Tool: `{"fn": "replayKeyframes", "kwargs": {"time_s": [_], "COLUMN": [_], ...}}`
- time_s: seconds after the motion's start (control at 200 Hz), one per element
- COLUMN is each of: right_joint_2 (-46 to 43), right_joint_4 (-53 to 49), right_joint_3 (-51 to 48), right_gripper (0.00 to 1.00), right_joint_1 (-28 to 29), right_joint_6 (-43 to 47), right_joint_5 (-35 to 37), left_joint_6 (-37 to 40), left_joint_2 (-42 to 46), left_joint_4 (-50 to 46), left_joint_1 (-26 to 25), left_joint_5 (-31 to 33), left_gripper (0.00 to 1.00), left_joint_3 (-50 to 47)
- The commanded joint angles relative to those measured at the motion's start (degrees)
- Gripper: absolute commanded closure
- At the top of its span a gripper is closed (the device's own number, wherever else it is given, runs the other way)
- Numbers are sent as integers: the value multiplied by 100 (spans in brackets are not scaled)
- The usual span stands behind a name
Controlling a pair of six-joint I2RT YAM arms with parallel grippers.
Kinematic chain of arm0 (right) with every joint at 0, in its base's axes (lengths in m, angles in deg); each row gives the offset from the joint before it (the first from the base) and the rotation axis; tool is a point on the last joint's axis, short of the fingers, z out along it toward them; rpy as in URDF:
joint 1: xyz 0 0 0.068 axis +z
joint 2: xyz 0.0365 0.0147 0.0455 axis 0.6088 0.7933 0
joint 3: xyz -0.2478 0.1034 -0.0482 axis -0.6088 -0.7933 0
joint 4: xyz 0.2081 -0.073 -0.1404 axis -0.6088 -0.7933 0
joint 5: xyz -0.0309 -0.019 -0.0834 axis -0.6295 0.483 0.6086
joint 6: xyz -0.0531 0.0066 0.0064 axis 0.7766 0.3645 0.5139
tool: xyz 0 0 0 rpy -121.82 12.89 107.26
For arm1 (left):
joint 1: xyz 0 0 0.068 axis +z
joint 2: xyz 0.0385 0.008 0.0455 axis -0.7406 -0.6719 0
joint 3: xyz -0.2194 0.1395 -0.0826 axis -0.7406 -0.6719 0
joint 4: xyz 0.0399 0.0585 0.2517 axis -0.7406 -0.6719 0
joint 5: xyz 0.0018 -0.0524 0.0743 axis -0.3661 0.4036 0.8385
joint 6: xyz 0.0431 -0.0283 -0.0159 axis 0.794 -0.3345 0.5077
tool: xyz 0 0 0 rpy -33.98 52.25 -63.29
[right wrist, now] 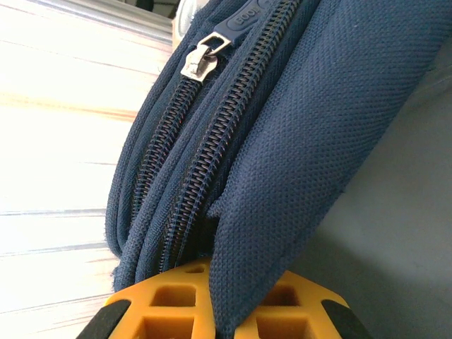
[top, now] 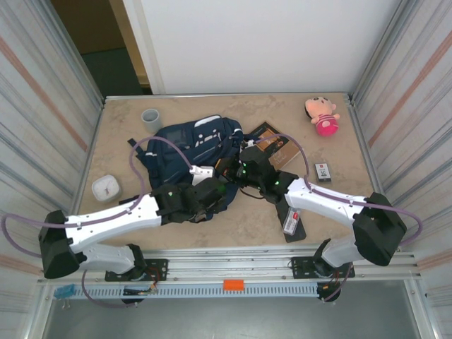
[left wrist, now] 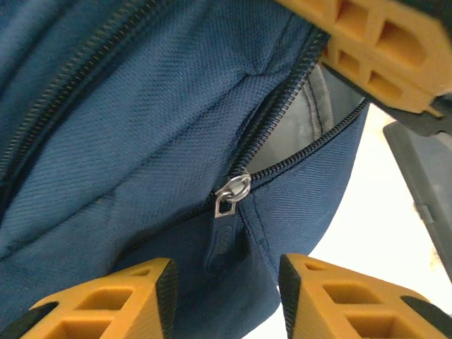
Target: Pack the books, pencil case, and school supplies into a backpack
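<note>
- Nothing is packed yet. The backpack (top: 191, 141) lies in the middle of the table (top: 247, 226), and all three items are outside it.
- The book (top: 272, 145) lies flat just to the right of the backpack, partly under the right arm.
- The case (top: 296, 234) lies near the front edge, well apart from the backpack. The packet (top: 291, 220) rests on top of it.
- The step in hand looks to be opening the bag. In the left wrist view the zip is partly parted, and pale lining (left wrist: 300, 127) shows in the gap.
- What is left, by this judgement, is to widen the mouth and then put in the book, the case and the packet.
- The left gripper (left wrist: 226, 272) is released, its jaws about half apart and clamping nothing. The zip pull (left wrist: 229, 201) hangs just ahead of the gap between them, and its dark tab reaches down towards that gap.
- The right gripper (right wrist: 212, 304) is clenched on a fold of backpack fabric beside the zip teeth. It appears to be holding the edge of the mouth up.
</note>
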Motion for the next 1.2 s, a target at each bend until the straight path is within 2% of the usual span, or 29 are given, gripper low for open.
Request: {"fn": "replayKeyframes", "kwargs": {"time_s": [0.0, 0.246, 0.401, 0.586, 0.687, 0.882, 1.087, 1.193], "right_joint_2": [-364, -454, -471, -547, -660, -942, -846, -691], "right_joint_4": [316, 289, 261, 242, 375, -13, -404, -351], "right_joint_3": [276, 270, 202, 66, -135, -174, 102, 213], "right_gripper": [100, 100, 100, 100, 100, 100, 100, 100], "right_joint_1": [68, 151, 173, 165, 159, -15, -687, -818], "right_joint_6": [198, 279, 326, 715, 813, 1178, 1479, 1534], "right_joint_5": [252, 275, 338, 236, 150, 50, -743, -1118], "left_joint_6": [-375, -752, -731, -593, -272, 44, 455, 525], "left_joint_2": [-40, -180, -258, -46, 18, 119, 725, 1026], "left_joint_4": [99, 43, 115, 89, -144, -695, -584, -653], "left_joint_1": [76, 263, 326, 572, 621, 716, 725, 766], "left_joint_5": [284, 330, 337, -140, -195, -385, -608, -476], "left_gripper": [59, 64, 82, 100, 100, 100, 100, 100], "left_joint_3": [103, -118, -116, -154, -80, -188, -486, -602]}}
